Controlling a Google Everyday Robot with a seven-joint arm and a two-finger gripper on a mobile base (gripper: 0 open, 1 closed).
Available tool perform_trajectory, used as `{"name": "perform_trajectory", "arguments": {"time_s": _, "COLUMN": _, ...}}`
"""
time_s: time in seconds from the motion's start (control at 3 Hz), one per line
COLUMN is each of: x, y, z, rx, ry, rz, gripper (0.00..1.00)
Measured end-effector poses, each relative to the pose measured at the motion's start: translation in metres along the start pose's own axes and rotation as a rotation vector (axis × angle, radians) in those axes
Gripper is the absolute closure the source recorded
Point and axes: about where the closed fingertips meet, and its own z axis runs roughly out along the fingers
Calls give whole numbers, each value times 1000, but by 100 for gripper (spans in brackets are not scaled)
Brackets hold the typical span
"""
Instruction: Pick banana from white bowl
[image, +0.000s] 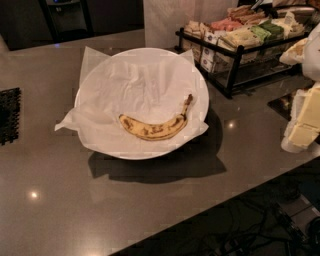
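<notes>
Far left: dark mesh mat (9, 115) at the edge of the grey surface (60, 200), not relevant.

Centre: white bowl (150, 153) sits on the surface, lined with crinkled white paper (135, 82), corners poking past the rim. The banana (156, 128) lies inside the bowl on the paper, in the near half. It is spotted yellow and curves upward, with the dark stem pointing up-right toward the bowl's right rim. Nothing touches it.

Right of the bowl: black wire rack (235, 55) full of snack packets, near the bowl but apart from it.

Far right edge: the gripper (302, 125), pale and blocky, only partly in frame, hangs over the surface well apart from bowl and banana. Cannot tell whether it is spread or pressed together. It holds nothing visible.

Progress: looks like the very start. No reach over the bowl, no contact, no lift. All of it is left: travel left to the bowl, come down over the banana's middle, grasp it, raise it clear of the rim. The loose paper may get pinched along with the fruit.
</notes>
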Motion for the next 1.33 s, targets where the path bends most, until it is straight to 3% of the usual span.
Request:
{"name": "perform_trajectory", "arguments": {"time_s": 0.33, "x": 0, "y": 0, "z": 0, "rx": 0, "ry": 0, "rz": 0, "gripper": 0}}
{"name": "perform_trajectory", "arguments": {"time_s": 0.67, "x": -8, "y": -2, "z": 1, "rx": -15, "ry": -99, "rz": -10, "gripper": 0}}
{"name": "perform_trajectory", "arguments": {"time_s": 1.0, "x": -51, "y": -15, "z": -4, "rx": -52, "ry": -314, "rz": -126, "gripper": 0}}
{"name": "perform_trajectory", "arguments": {"time_s": 1.33, "x": -100, "y": -28, "z": -13, "rx": -87, "ry": -453, "rz": -232, "gripper": 0}}
